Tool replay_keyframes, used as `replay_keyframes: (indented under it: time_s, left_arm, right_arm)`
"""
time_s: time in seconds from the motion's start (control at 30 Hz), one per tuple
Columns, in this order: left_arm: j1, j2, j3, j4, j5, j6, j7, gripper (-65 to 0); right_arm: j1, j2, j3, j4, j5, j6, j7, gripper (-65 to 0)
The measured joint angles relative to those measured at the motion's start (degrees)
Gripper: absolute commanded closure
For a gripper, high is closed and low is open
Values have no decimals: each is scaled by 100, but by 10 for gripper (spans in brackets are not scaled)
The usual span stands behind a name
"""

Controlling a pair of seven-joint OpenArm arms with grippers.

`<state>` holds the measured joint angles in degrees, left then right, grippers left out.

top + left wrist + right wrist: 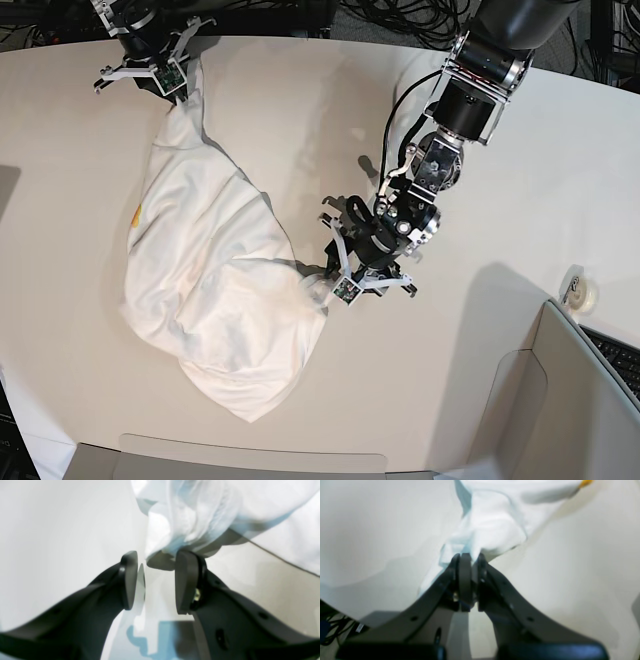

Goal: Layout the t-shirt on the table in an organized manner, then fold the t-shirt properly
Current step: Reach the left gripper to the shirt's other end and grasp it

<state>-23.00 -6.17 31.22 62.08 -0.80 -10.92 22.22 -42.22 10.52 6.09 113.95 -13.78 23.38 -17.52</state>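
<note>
T-shirt (215,270): we count one, white, lying in a rumpled heap on the table (300,120), toward the base view's left half. It is mostly plain side up; we note a small yellow-orange patch of print near its left edge. One corner of cloth is drawn up and away from the heap toward the table's far left edge, another is pulled toward the table's middle.

Arms: we count two.

Right arm, at the far left edge of the table in the base view: right gripper (467,560) is closed tight on a bunched fold of the t-shirt. In its wrist view the cloth comes out directly from between the pressed fingertips. The shirt stretches from this grip down into the heap.

Left arm, reaching in from the far right of the table, bent at the wrist and angled down toward the shirt's right edge: left gripper (156,562) stands partly apart. In its wrist view, bunched cloth sits at the tips and against the right fingertip (185,580), with a clear gap to the other. We cannot tell whether it has any hold on the fabric.

Also on the table, well to the right of the t-shirt: one small round object (583,292), too small to identify. Cables (400,20) run behind the table's far edge.
</note>
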Motion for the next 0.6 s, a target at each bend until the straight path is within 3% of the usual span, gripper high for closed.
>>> replay_keyframes:
  time_s: [0.17,0.43,0.53,0.6]
  left_arm:
    - [13,140,-35,-35,20,22,-68,-284]
    - [42,365,-15,-72,20,-17,-153,-289]
    - [48,474,-20,-74,20,-22,-153,-284]
    - [59,487,-22,-96,24,-83,-374,-238]
  right_arm:
    - [0,-11,-28,-146,9,0,13,0]
    - [17,-120,-26,-160,0,0,4,0]
    - [17,-122,-28,-160,0,0,4,0]
    - [17,-122,-46,-160,2,0,4,0]
